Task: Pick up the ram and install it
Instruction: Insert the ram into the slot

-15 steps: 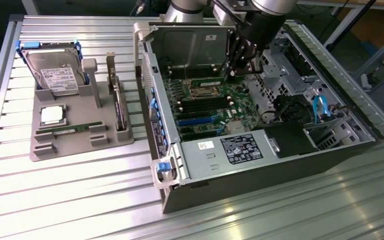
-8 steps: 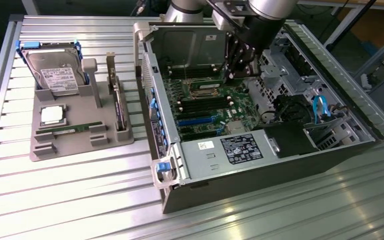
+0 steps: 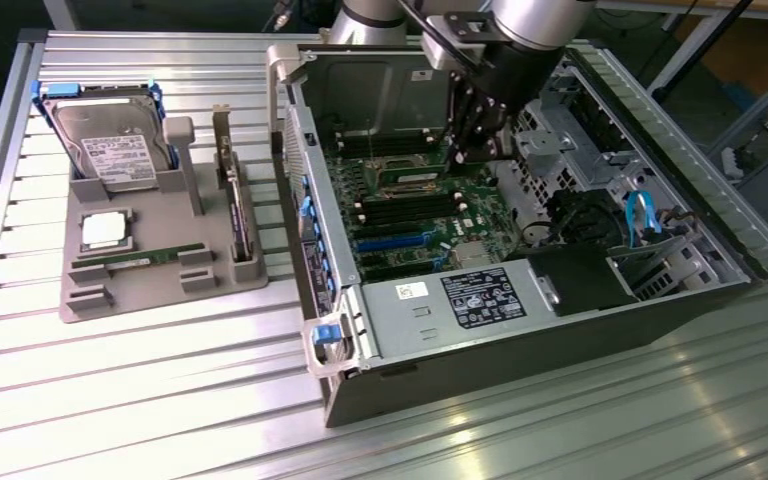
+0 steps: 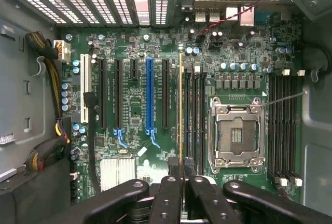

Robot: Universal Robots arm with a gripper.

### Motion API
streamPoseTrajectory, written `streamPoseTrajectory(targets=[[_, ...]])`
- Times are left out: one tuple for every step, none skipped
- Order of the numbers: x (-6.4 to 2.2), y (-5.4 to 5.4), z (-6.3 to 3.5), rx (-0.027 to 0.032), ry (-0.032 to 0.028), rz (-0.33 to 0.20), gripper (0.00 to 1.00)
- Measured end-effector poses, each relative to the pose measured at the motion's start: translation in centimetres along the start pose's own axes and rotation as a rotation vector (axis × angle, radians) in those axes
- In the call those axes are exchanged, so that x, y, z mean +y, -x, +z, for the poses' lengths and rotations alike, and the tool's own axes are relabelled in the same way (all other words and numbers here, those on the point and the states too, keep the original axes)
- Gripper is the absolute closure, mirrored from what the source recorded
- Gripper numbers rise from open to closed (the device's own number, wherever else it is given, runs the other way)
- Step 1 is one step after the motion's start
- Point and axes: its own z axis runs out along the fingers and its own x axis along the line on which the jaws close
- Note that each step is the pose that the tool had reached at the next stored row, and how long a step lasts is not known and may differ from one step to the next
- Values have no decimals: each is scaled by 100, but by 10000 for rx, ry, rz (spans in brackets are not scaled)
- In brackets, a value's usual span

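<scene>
The ram (image 4: 180, 105), seen edge-on as a thin yellow-green line in the wrist view, is clamped at one end between the fingers of the gripper (image 4: 180, 171) and runs parallel to the dark memory slots (image 4: 194, 120) just beside the open CPU socket (image 4: 234, 133) on the motherboard (image 4: 135, 105); whether it touches a slot cannot be told. In the exterior view the gripper (image 3: 475, 135) reaches down into the open computer case (image 3: 531, 300). On the exterior view's left, a grey tray (image 3: 157, 285) on the slatted table (image 3: 117, 400) carries a hard drive (image 3: 111, 140), a CPU chip (image 3: 104, 230) and an upright expansion card (image 3: 235, 200).
</scene>
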Motion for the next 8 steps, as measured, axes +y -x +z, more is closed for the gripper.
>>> streamPoseTrajectory(targets=[[-1, 0, 11, 0, 0, 0, 88], [-1, -1, 26, 0, 0, 0, 88], [-2, -1, 37, 0, 0, 0, 88], [-2, -2, 50, 0, 0, 0, 88], [-3, -2, 59, 0, 0, 0, 88], [-3, -3, 73, 1, 0, 0, 88], [-4, -3, 98, 0, 0, 0, 88], [-5, -4, 113, 1, 0, 0, 88]])
